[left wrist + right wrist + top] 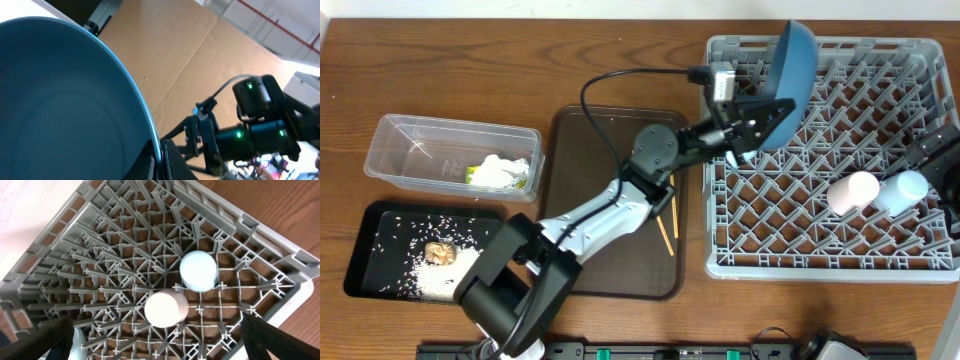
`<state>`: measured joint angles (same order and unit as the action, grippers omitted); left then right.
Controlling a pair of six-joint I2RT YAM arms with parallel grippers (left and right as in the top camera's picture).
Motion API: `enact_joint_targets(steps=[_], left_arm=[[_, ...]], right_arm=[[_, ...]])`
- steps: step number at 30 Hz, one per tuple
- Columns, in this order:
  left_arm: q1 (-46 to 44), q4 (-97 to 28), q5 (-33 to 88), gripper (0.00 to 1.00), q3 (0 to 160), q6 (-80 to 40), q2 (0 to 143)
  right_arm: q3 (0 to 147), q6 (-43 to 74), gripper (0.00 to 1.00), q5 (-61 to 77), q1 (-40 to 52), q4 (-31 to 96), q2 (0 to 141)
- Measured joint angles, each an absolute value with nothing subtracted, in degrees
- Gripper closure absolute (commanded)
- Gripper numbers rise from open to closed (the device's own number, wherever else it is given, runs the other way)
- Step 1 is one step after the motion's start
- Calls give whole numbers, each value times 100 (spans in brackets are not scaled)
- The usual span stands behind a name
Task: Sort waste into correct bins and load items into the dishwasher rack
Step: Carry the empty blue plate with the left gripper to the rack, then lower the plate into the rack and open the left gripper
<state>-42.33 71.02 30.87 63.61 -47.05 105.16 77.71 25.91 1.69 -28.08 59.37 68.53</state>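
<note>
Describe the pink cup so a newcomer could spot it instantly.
Find the big grey rack on the table's right side. Two small cups sit side by side near its right edge, away from the blue plate the left gripper holds. The pink cup is the one nearer the rack's middle; the other cup is light blue.

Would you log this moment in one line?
left gripper shut on large round blue plate over grey plastic dishwasher rack | right gripper open, empty
</note>
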Motion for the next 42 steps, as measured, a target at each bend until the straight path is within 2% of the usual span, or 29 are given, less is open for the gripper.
enact_joint_targets(steps=[5,14,24,42], left_arm=[[-4445,7142,2377,94,6370,-5081,10779],[-4497,7227,1798,94,6370,-5743,11275],[-4556,7522,1603,94,6379,-5896,11443],[-4906,7201,1328,94,6497,-5894,11520]], right_arm=[[7771,2689,1,167,-2808,5935,6853],[7771,2722,1,167,-2808,5946,6853],[7771,2724,1,167,-2808,6042,6853],[7771,2724,1,167,-2808,6110,6853]])
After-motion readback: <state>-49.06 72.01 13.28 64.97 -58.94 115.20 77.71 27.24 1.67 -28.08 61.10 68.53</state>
